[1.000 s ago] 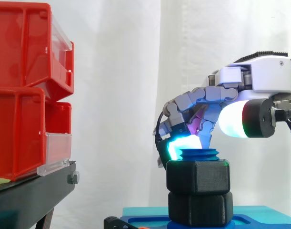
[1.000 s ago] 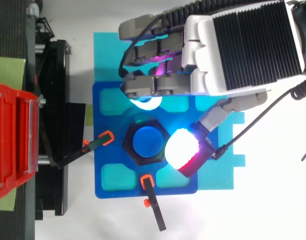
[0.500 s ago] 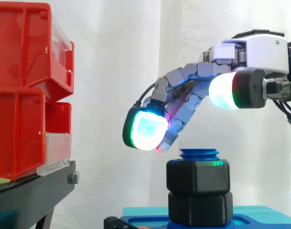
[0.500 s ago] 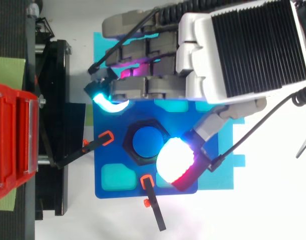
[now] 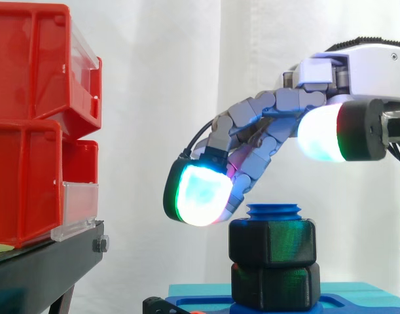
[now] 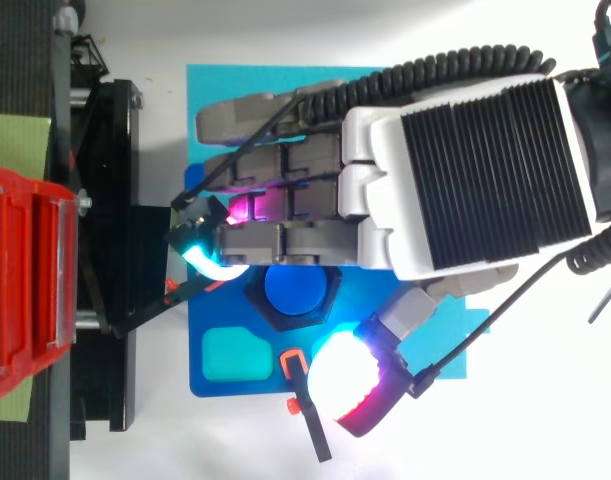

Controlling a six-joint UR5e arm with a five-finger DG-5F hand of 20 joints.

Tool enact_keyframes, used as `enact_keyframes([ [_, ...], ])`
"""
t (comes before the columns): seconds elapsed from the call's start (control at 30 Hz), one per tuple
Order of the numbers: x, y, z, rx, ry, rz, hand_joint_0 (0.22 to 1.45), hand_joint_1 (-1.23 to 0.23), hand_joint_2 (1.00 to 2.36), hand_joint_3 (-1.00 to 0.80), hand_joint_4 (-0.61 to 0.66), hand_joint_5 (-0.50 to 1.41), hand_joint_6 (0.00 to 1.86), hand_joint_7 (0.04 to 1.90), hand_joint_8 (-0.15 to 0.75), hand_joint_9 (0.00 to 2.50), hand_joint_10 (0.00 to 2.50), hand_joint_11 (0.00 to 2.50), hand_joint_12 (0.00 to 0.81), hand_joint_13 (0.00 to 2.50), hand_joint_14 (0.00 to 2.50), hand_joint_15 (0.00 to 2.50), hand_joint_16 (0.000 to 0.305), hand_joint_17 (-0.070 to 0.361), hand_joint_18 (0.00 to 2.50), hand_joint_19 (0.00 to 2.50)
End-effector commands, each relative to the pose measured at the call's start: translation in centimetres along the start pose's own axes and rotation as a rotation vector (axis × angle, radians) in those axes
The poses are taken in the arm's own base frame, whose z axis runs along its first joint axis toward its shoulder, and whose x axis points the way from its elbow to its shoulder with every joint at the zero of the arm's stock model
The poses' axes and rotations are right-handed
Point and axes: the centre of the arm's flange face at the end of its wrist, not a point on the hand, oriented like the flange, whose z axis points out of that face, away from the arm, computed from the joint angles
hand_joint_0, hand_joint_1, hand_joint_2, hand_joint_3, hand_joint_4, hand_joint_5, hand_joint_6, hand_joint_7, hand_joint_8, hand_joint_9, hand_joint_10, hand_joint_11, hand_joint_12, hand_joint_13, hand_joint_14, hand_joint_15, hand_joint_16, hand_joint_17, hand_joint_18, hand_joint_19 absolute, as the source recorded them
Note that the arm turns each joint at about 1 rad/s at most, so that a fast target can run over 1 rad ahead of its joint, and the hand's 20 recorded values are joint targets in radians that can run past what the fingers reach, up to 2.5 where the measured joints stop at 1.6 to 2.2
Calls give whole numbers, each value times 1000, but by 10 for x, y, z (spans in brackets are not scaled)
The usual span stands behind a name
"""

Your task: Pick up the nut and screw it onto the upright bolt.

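- side view first: where is the hand [image 5: 265, 124]?
- just above the nut [image 5: 272, 242]. its fingers reach out left, spread wide from the thumb, holding nothing. one glowing fingertip [image 5: 200, 196] hangs just beside the nut's left edge.
- and the nut?
- around the upright blue bolt [image 5: 273, 210], whose top pokes out above it. a second black hex piece [image 5: 275, 288] sits underneath, on the blue plate [image 6: 200, 385].
- anything left of that?
- red bins [image 5: 29, 131] on a black stand [image 5: 49, 261].

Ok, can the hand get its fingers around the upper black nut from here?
Probably yes. The hand hovers open just above the nut, fingers reaching past its left side, and nothing lies between them. The nut's flats stand bare on the blue bolt.
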Motion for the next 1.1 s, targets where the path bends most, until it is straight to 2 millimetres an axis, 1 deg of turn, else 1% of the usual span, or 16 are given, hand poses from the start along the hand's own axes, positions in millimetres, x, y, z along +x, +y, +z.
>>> enact_keyframes([
  [0.0, 3, 1, -2, 0, 24, 7, 530, -167, 1000, -500, 241, -84, 504, 847, 235, 831, 0, 0, 246, 604, 0, 0, 25, 55, 272, 0],
  [0.2, 4, -4, -6, 7, 37, 10, 534, -171, 1000, -500, 262, -72, 504, 924, 243, 845, 0, 0, 243, 616, 0, 0, 23, 51, 274, 0],
  [0.47, 5, 0, -6, 6, 49, 13, 538, -176, 1000, -500, 269, -66, 504, 951, 249, 863, 0, 0, 239, 632, 0, 0, 22, 49, 288, 0],
  [0.57, 6, -3, -8, 7, 51, 14, 541, -179, 1000, -500, 267, -52, 505, 1050, 255, 880, 0, 0, 235, 650, 0, 0, 21, 47, 296, 0],
  [0.63, 5, -3, -8, 7, 51, 14, 543, -185, 1000, -500, 215, -38, 505, 1204, 256, 894, 0, 0, 231, 658, 0, 0, 20, 46, 309, 0],
  [0.7, 5, -4, -8, 9, 51, 14, 545, -187, 1000, -500, 196, -32, 505, 1272, 260, 902, 0, 0, 229, 663, 0, 0, 20, 45, 315, 0],
  [0.9, 5, -7, -10, 14, 53, 15, 548, -194, 1000, -500, 170, -19, 504, 1360, 268, 942, 0, 0, 223, 693, 0, 0, 19, 43, 339, 0],
  [1.07, 5, -12, -13, 14, 55, 12, 552, -202, 1000, -500, 185, -2, 503, 1407, 273, 998, 0, 0, 215, 726, 0, 0, 17, 39, 369, 0],
])
